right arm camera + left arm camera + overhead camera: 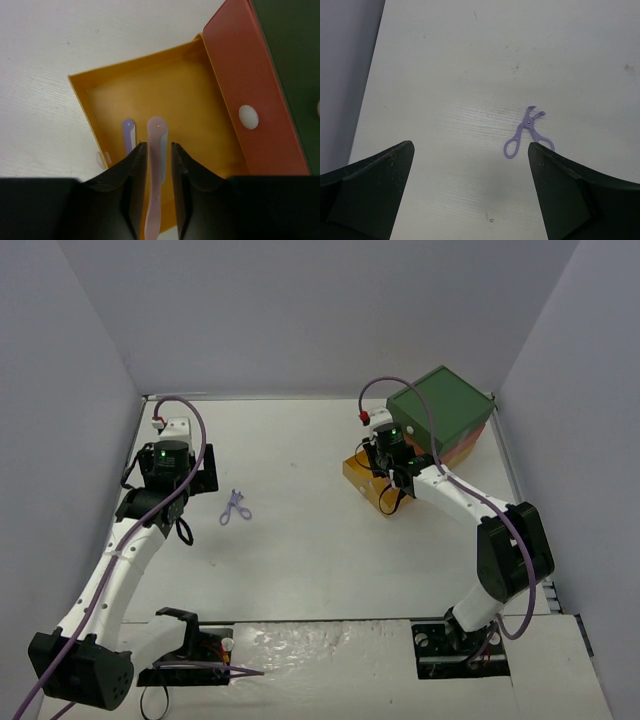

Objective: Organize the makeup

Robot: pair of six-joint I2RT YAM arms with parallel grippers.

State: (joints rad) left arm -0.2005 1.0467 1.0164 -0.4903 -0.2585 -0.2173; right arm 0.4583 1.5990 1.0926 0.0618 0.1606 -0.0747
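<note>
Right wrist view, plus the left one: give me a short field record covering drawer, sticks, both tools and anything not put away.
yellow drawer: pulled open
lilac stick: lying inside the yellow drawer
pink stick: between the right tool's fingers, over the drawer
right tool: fingers close together around the pink stick; grip unclear
left tool: wide open above the table, holding nothing
lilac curler: on the table beside the left tool, untouched

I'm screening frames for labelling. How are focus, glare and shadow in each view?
Top view: even light, sharp, some sheen on the near strip. Left wrist: table and lilac tool sharp, dark fingers slightly soft. Right wrist: yellow drawer sharp, fingers near-black and shadowed, pink stick between them blurring toward the lens.
</note>
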